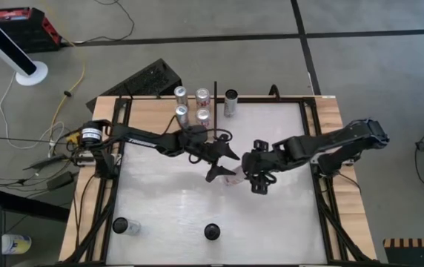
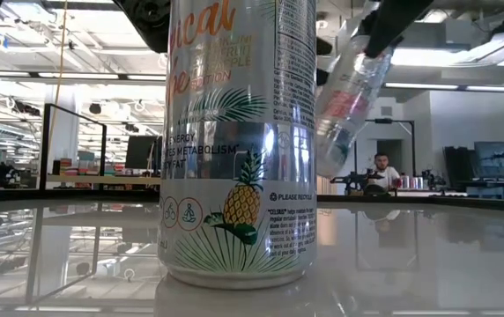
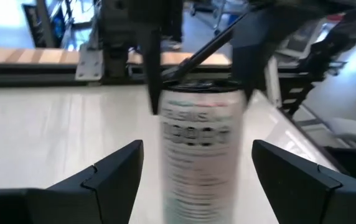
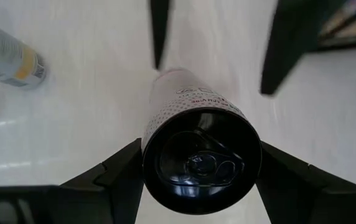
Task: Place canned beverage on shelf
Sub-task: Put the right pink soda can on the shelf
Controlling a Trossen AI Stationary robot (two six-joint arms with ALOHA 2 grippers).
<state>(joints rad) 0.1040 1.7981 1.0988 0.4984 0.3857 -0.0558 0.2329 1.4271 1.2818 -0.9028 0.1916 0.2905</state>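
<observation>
**Trainee:** Where was the can (image 1: 231, 179), and why was it held like that?

**Operator:** Mid-table, well apart from the shelf (image 1: 141, 111). My right gripper (image 1: 252, 176) pinched it near its top, one finger on each flank. In the low view it hung tilted, clear of the tabletop (image 1: 167, 208). My left gripper (image 1: 222, 160) faced it with its fingers spread wide on either side, touching nothing. I judged this a handover. The shelf lay on the left arm's side, so the left arm was better placed to carry the can there.

**Trainee:** And the shelf itself?

**Operator:** Four cans (image 1: 191, 104) already stood there beside the black upright (image 1: 213, 96), with bare wood left towards the outer edge.

**Trainee:** What was hard to make out?

**Operator:** A pineapple-printed can (image 2: 239, 141) standing close to the low camera blocked much of that view. The left wrist view blurred the held can's label. From above, both grippers overlapped the can, so its tilt was probably towards the left arm, though I could not confirm it.
</observation>
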